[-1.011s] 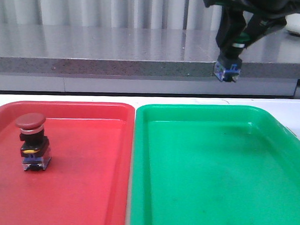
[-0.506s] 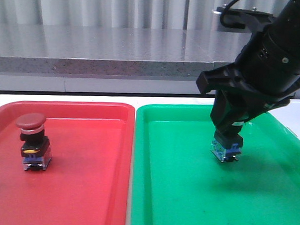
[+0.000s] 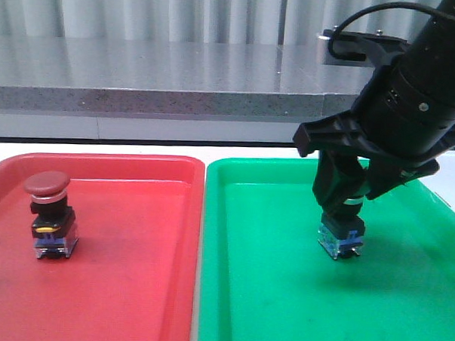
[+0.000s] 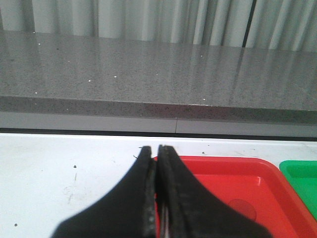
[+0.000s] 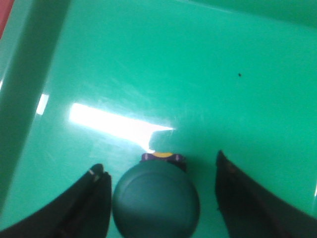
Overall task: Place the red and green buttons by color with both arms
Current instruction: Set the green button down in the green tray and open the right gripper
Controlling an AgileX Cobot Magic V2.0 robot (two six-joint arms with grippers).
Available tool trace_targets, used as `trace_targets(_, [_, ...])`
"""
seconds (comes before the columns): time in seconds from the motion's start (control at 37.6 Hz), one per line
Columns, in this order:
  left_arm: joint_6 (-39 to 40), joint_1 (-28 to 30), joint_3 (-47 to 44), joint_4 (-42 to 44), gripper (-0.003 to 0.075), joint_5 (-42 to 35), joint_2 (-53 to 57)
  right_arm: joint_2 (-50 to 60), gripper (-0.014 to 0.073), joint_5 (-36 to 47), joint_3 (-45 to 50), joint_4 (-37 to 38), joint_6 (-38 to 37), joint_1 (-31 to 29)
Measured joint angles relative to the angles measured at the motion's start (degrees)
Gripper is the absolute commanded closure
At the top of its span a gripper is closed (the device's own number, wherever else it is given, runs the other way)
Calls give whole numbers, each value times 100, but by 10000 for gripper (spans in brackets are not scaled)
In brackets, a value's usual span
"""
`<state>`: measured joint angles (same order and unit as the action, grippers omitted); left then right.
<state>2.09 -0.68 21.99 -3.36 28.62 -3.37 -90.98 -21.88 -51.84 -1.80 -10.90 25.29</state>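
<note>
Right gripper point(image 3: 344, 221) jaws spread either side of green button point(image 5: 156, 204), apparently released in green tray point(image 3: 282, 294); left gripper point(image 4: 157, 163) closed, empty; button small, rigid, top-heavy, grasp under cap

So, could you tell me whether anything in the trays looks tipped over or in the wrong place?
Nothing stands out: the red button stands upright in the red tray, and the green button sits in the green tray.

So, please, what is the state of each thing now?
Red button: upright in the red tray.
Green button: upright in the green tray, between open fingers.
Right gripper: open, around the green button.
Left gripper: shut, empty.
</note>
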Motion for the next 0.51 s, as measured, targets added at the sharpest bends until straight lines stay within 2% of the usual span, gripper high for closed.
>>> trace_targets(0.19, [0,0,0,0,740,0,0,441,23,-60,9,-9,0,-1])
trace_targets(0.29, [0,0,0,0,740,0,0,950,94,-60,9,-9,0,-1])
trace_targets(0.35, [0,0,0,0,740,0,0,1180,179,-74,-31,-9,0,-1])
trace_targets(0.51, [0,0,0,0,740,0,0,1689,535,-144,-279,-9,0,-120])
